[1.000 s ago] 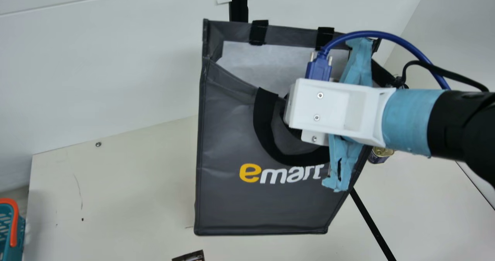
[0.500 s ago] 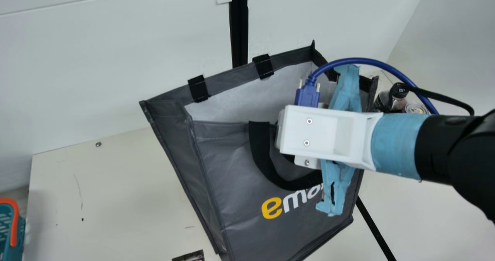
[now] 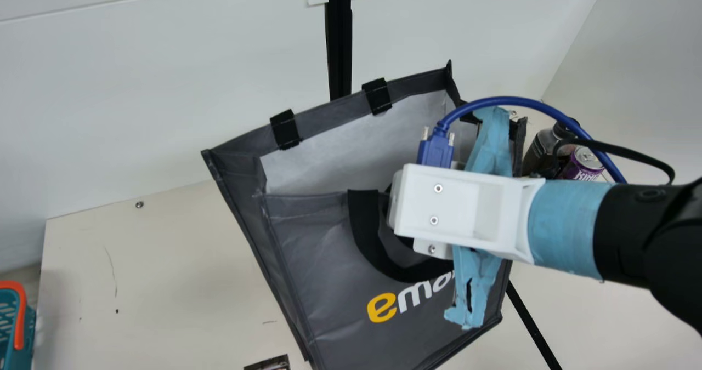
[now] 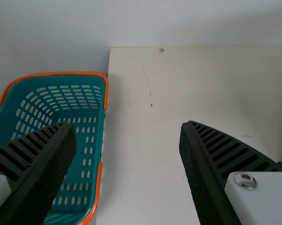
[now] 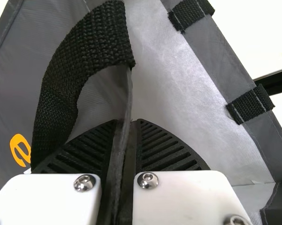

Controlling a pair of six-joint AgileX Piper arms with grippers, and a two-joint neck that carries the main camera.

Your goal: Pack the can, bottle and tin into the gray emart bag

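My right gripper [image 3: 390,205] is at the mouth of the gray emart bag [image 3: 323,271], which hangs tilted with its opening up. In the right wrist view the right gripper [image 5: 124,154] is shut on the rim of the bag [image 5: 84,28], one finger on each side, beside a black strap handle. Behind the right arm in the main view stand a dark bottle [image 3: 540,148] and a purple can [image 3: 582,164], partly covered by cables. In the left wrist view my left gripper [image 4: 127,136] stands open over bare table.
A teal basket with orange trim [image 4: 84,140] is beside the table's edge in the left wrist view, and at the main view's left edge [image 3: 21,320]. A small dark printed item [image 3: 269,363] lies at the main view's bottom edge. A black strip runs down the back wall.
The right gripper moved slightly left and toward the main view's bottom, and the bag turned and tilted with it. The bottle and can behind the arm came into sight.
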